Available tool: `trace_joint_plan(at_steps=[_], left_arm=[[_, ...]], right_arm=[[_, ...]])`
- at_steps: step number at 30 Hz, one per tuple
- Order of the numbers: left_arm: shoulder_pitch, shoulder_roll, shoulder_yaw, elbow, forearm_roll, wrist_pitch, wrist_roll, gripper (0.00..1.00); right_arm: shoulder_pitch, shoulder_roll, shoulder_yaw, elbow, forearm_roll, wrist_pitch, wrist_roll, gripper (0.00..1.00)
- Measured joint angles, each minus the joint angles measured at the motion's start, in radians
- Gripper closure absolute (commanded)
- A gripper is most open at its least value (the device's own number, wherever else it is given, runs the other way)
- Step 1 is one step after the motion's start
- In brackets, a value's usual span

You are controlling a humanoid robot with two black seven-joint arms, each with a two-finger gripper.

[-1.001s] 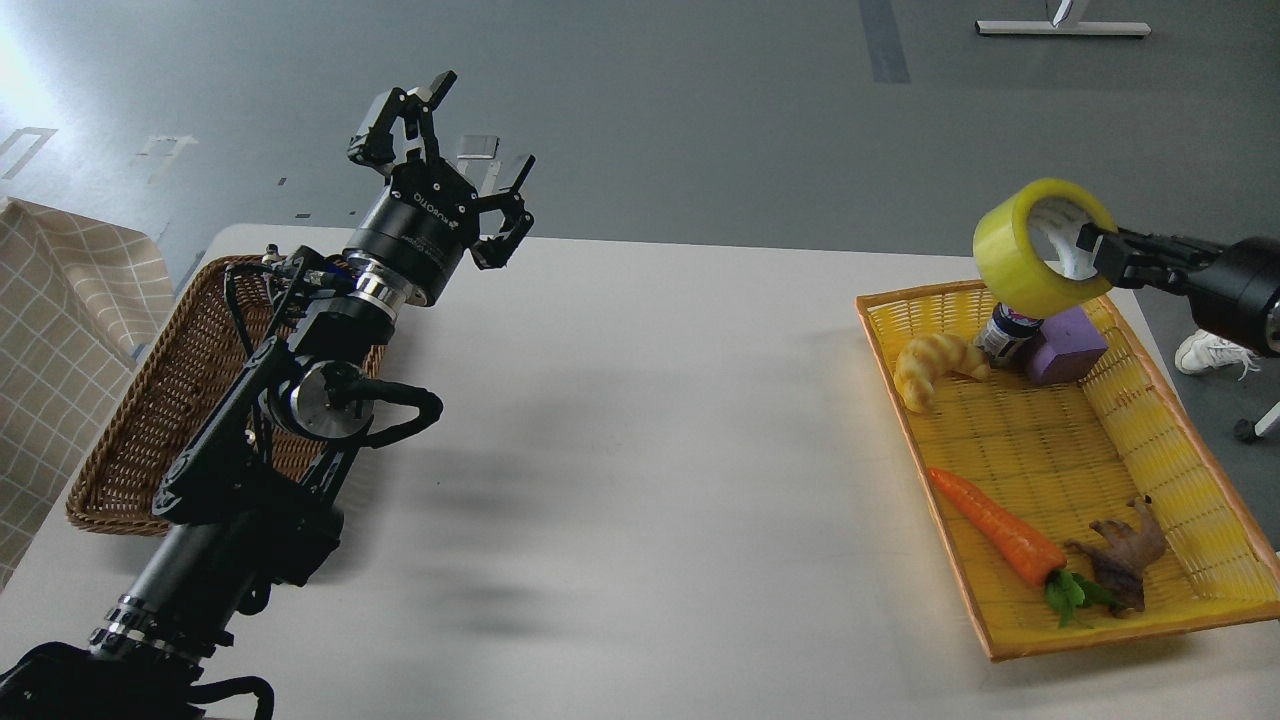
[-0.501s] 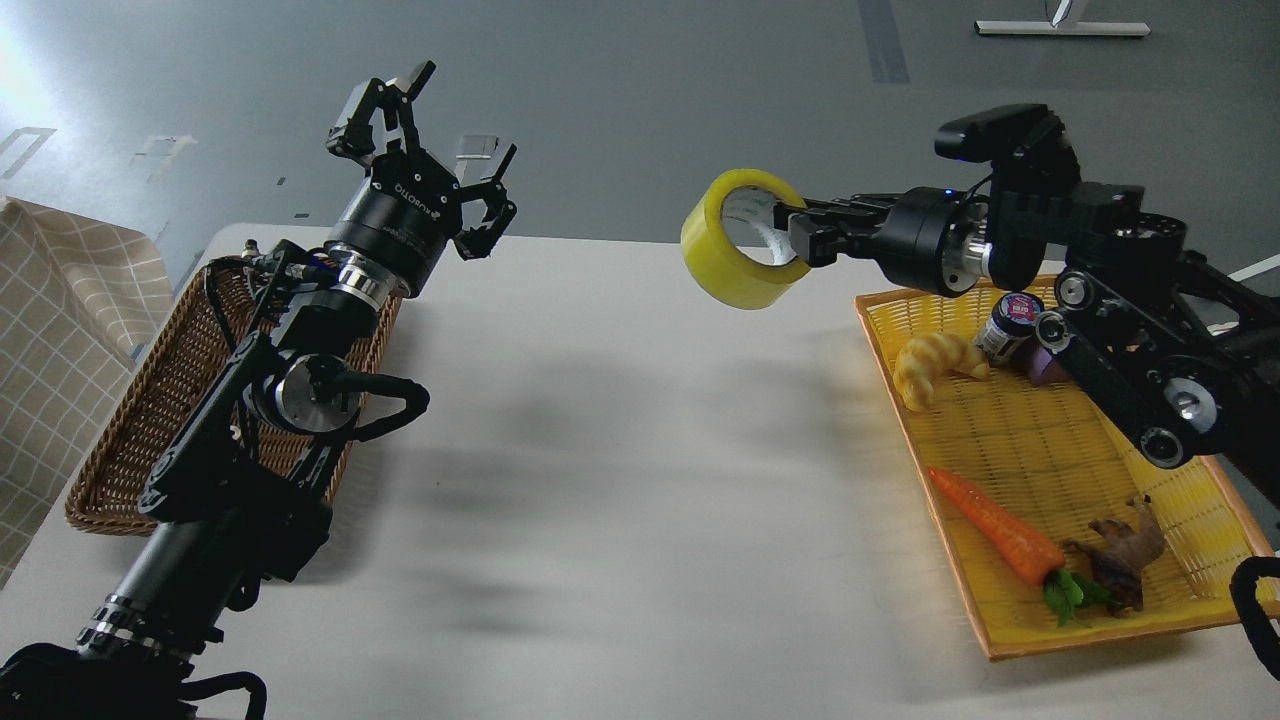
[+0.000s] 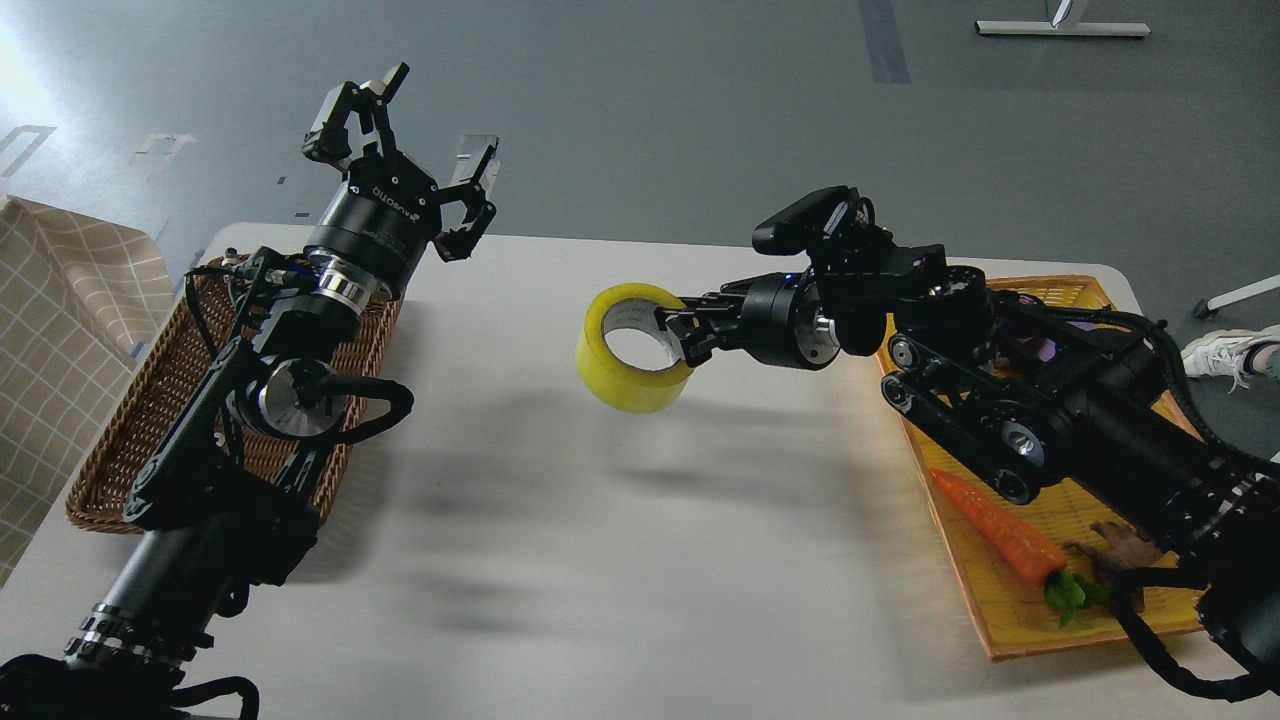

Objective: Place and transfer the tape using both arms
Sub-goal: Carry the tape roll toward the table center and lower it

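Note:
The tape [image 3: 632, 349], a yellow translucent roll with a grey-white core, hangs above the middle of the white table [image 3: 600, 560]. My right gripper [image 3: 672, 333] is shut on the roll's right wall, one finger inside the core. The right arm reaches in from the right over the yellow basket. My left gripper [image 3: 415, 125] is open and empty, raised above the table's far left corner, over the brown basket's far end. The two grippers are well apart.
A brown wicker basket [image 3: 130, 440] lies at the left under my left arm. A yellow basket [image 3: 1010, 620] at the right holds a carrot [image 3: 995, 530] and a brown root-like thing [image 3: 1125, 548], partly hidden by my right arm. A checked cloth [image 3: 50, 310] is at far left.
My right arm has carried the tape from above the yellow basket leftward and down to the table's middle. My left gripper has drifted slightly left and up, still open.

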Motion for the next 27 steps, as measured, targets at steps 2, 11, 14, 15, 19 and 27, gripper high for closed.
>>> trace_joint_plan(at_steps=[2,11,14,15,19,27], left_arm=[[0.007,0.0,-0.002,0.0,0.0,-0.001,0.0,0.02],[0.014,-0.002,-0.015,0.0,0.0,-0.002,0.0,0.02],[0.016,-0.002,-0.016,0.0,0.0,-0.002,0.0,0.02],[0.017,-0.002,-0.016,0.0,0.0,-0.002,0.0,0.02],[0.02,-0.001,-0.018,0.0,0.0,-0.004,0.0,0.02],[0.021,0.0,-0.018,0.0,0.0,-0.005,0.0,0.02]], right_arm=[[-0.015,0.002,-0.013,0.001,-0.006,0.0,0.0,0.8],[-0.04,0.003,-0.026,-0.001,-0.02,0.0,-0.001,0.8],[-0.043,0.002,-0.026,-0.003,-0.02,0.0,-0.002,0.8],[-0.045,0.003,-0.026,-0.004,-0.02,0.0,-0.002,0.79],[-0.055,0.005,-0.026,-0.004,-0.02,0.0,-0.002,0.79],[-0.082,0.019,-0.021,-0.004,-0.02,0.0,-0.002,0.67]])
